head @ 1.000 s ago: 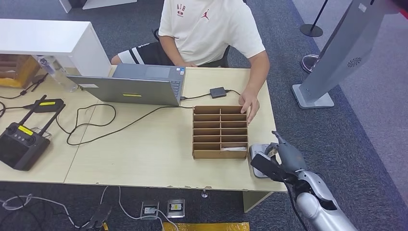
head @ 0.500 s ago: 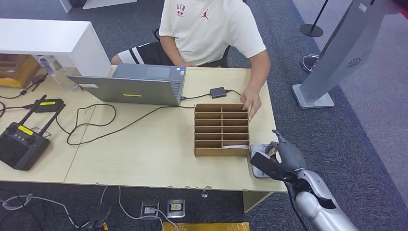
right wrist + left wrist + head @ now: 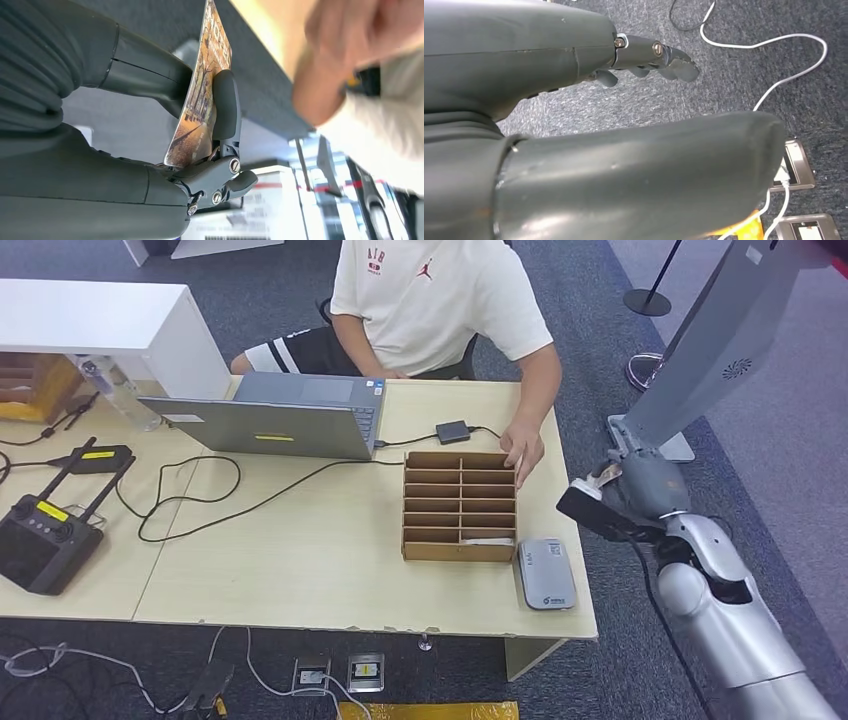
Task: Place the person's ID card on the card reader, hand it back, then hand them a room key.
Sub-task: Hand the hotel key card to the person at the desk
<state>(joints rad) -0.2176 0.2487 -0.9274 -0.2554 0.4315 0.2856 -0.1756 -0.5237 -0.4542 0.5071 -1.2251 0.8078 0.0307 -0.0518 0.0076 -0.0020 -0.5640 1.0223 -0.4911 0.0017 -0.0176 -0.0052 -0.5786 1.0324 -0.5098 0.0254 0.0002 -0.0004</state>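
Found off the tabletop's (image 3: 330,560) right edge, above the carpet: right hand (image 3: 625,490), level with the wooden compartment box (image 3: 460,506). Pinched there between thumb and a dark finger (image 3: 225,105): a card (image 3: 200,95) with a printed picture on its face (print too blurred to read), standing on edge in the grip. Saw the same card as a pale sliver at the hand's front in the head view (image 3: 603,478).

Lay flat near the front right corner of the tabletop, bare on top: grey card reader (image 3: 545,573), just beside the box's front right corner. Rested at the box's far right corner: the person's hand (image 3: 522,452), well apart from the card. Sat in the box's front right compartment: something flat and pale (image 3: 487,539).

Hung over carpet and a white cable (image 3: 774,50): left hand (image 3: 524,50), fingers (image 3: 674,62) stretched out, apart from the thumb, nothing between them.

Stood near the far edge: an open laptop (image 3: 280,420).
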